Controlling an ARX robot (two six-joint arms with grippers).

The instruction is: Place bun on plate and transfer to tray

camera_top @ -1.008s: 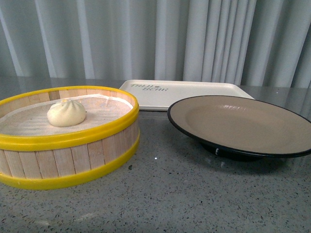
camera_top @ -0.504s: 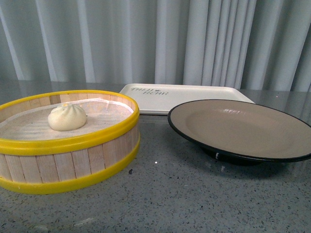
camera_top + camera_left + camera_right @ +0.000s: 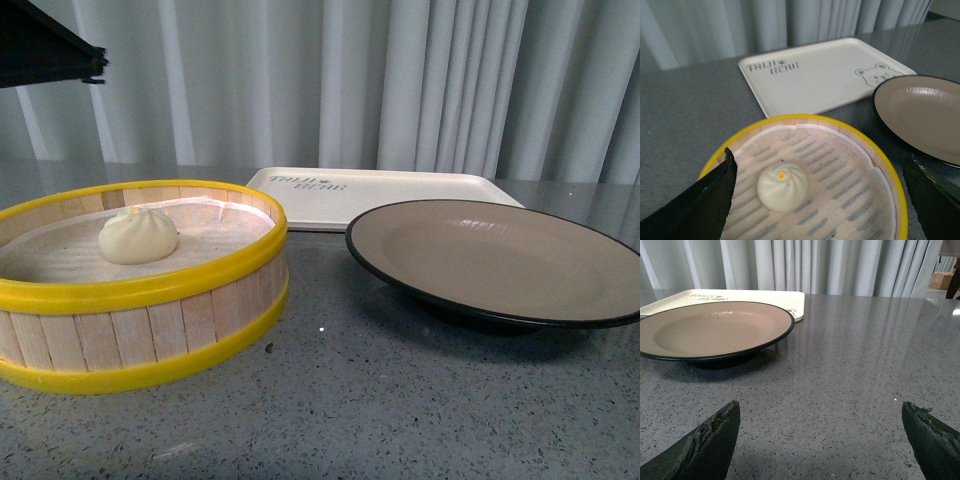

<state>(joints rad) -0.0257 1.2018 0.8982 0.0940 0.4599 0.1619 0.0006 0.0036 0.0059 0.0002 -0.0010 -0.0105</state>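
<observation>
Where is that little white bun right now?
In the front view the bun sits on the left, inside the yellow-rimmed steamer basket, with the plate to its right.

A pale grey-white curtain (image 3: pixel 420 90) hangs in soft vertical folds and fills the whole back of the scene. In front of it stretches a grey tabletop (image 3: pixel 380 400) with a fine, speckled, stone-like finish. Its surface is glossy enough to carry faint streaked reflections of the curtain folds. The light is even and cool. In the right wrist view a brown cardboard box (image 3: pixel 943 280) sits far off past the curtain's end, and a bright patch of glare (image 3: pixel 955 311) lies on the tabletop near it.
</observation>
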